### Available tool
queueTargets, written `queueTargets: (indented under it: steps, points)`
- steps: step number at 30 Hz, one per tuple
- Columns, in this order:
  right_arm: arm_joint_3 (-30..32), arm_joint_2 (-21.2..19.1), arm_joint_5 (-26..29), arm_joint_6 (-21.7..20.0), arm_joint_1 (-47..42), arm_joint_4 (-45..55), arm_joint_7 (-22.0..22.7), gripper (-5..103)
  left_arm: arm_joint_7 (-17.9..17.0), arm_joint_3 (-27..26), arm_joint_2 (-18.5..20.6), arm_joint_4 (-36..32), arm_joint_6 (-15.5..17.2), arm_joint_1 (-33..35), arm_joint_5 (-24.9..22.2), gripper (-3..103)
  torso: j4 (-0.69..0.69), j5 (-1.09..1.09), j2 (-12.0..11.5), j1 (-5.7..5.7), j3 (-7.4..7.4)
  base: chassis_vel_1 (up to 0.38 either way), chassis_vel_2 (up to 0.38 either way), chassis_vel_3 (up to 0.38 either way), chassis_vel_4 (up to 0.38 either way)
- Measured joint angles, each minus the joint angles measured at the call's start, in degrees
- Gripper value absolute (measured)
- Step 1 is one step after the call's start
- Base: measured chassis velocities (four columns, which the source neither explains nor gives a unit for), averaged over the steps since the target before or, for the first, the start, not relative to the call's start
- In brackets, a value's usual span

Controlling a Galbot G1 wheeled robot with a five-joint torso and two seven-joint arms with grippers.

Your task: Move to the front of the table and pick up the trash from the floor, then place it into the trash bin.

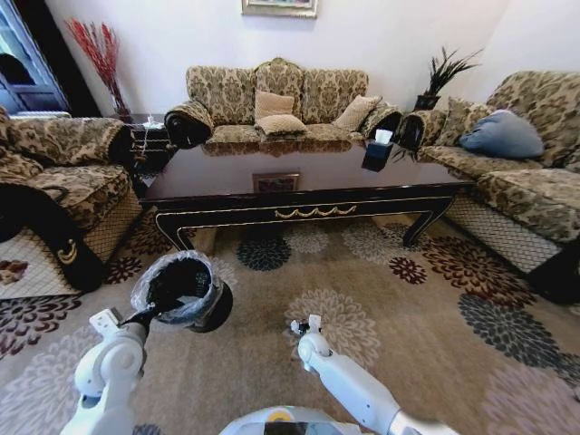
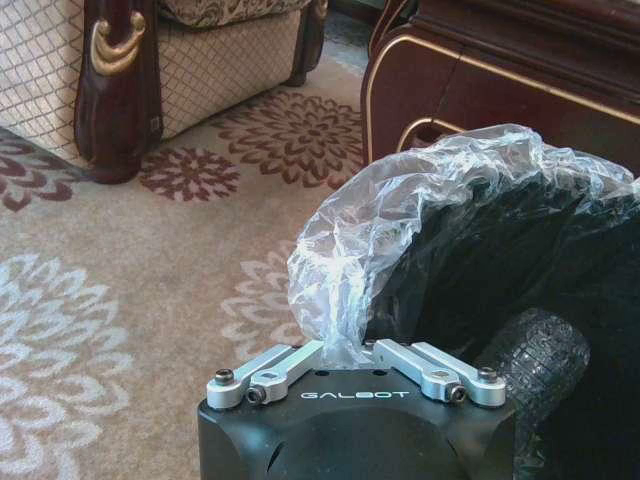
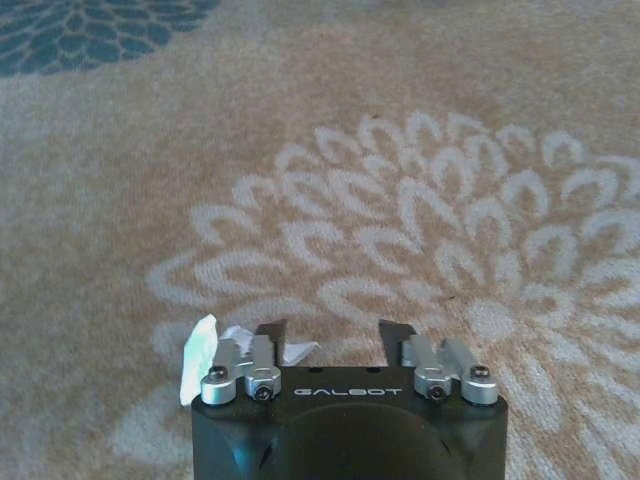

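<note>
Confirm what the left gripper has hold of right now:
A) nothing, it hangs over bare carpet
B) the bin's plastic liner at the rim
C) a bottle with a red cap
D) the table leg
B: in the left wrist view the left gripper pinches the clear liner at the rim of the bin, which stands on the carpet before the table.

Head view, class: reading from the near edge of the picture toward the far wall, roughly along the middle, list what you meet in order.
Right gripper, over the carpet → trash bin, slightly farther and off to the left, with the left gripper at its liner → table → sofa against the wall.
</note>
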Motion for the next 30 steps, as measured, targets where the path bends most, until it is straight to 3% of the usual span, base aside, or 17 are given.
queueTargets:
  steps: [2, 4, 6, 7, 8, 10, 13, 21, 25, 30]
  points:
    - [-0.09, 0.14, -0.18, 0.08, -0.06, -0.65, -0.79, 63, 0.01, -0.06, -0.02, -0.34, -0.01, 0.15, -0.02, 2, -0.01, 0.01, 0.0, 0.0, 0.0, 0.0, 0.0, 0.0, 0.0]
    - [-0.1, 0.23, -0.19, 0.1, -0.12, -0.85, -1.04, 63, 0.01, -0.11, -0.01, -0.34, -0.01, 0.18, -0.02, 2, -0.01, 0.01, 0.01, 0.0, -0.01, 0.0, 0.0, 0.0, 0.0]
    - [-0.11, 0.57, -0.35, 0.37, -0.13, -1.69, -1.65, 74, 0.0, -0.2, 0.07, -0.34, 0.0, 0.22, -0.01, 2, 0.0, 0.01, 0.0, 0.0, 0.0, 0.0, 0.0, 0.0, 0.0]
    - [-0.12, 0.68, -0.37, 0.46, -0.11, -1.97, -1.75, 74, 0.0, -0.22, 0.09, -0.34, 0.0, 0.22, -0.01, 2, 0.0, 0.0, 0.0, 0.0, 0.0, 0.0, 0.0, 0.0, 0.0]
    - [-0.14, 0.95, -0.34, 0.61, -0.04, -2.38, -1.88, 84, 0.0, -0.26, 0.15, -0.33, 0.0, 0.23, 0.0, 2, 0.0, 0.0, 0.0, 0.0, 0.0, 0.0, 0.0, 0.0, 0.0]
    - [-0.18, 1.08, -0.2, 0.68, 0.01, -2.36, -1.93, 84, 0.0, -0.27, 0.19, -0.31, 0.0, 0.22, 0.0, 2, 0.0, 0.0, 0.0, 0.0, 0.0, 0.0, 0.0, 0.0, 0.0]
    - [-0.36, 1.26, -0.12, 1.05, 0.06, -1.72, -1.95, 98, 0.0, -0.31, 0.33, -0.16, 0.0, 0.08, 0.0, 2, 0.0, 0.01, 0.0, 0.0, -0.01, 0.0, 0.0, 0.0, 0.0]
    - [-1.22, 0.01, -3.77, 2.79, 0.03, 1.42, -0.95, 100, 0.0, -0.33, 0.42, 0.06, 0.0, -0.28, -0.02, 2, 0.0, 0.01, 0.0, 0.0, 0.0, 0.0, 0.0, 0.0, 0.0]
    - [-1.43, -1.98, 2.2, 0.7, -1.02, 8.27, -0.57, 100, 0.0, -0.33, 0.32, 0.24, 0.0, -0.34, -0.02, 2, 0.0, 0.0, 0.0, 0.0, 0.0, 0.0, 0.0, 0.0, 0.0]
    - [-2.2, -2.08, 5.59, -2.49, -1.54, 10.26, -0.58, 100, 0.0, -0.13, 0.13, 0.24, 0.0, -0.23, 0.18, 2, -0.01, 0.0, 0.0, 0.0, 0.0, 0.0, 0.0, 0.0, 0.0]
